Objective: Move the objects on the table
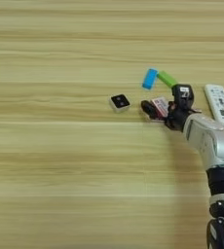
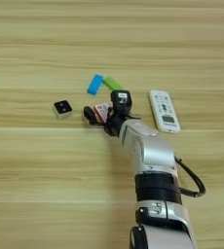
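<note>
My right gripper point(image 1: 165, 101) reaches in from the lower right on its silver forearm point(image 2: 145, 146). It is open, one black finger point(image 1: 148, 109) to the left and the other point(image 1: 182, 93) further back and to the right. A flat red-edged white packet point(image 1: 160, 105) lies between them on the wooden table point(image 1: 60, 170), close against the left finger. A tiny white cube with a black top point(image 1: 120, 102) sits just left of the gripper, apart from it.
A blue block point(image 1: 150, 79) and a green block point(image 1: 167, 79) lie touching just behind the gripper. A white remote control point(image 2: 164, 110) rests to the right of the wrist. A black cable point(image 2: 192, 177) loops off the forearm.
</note>
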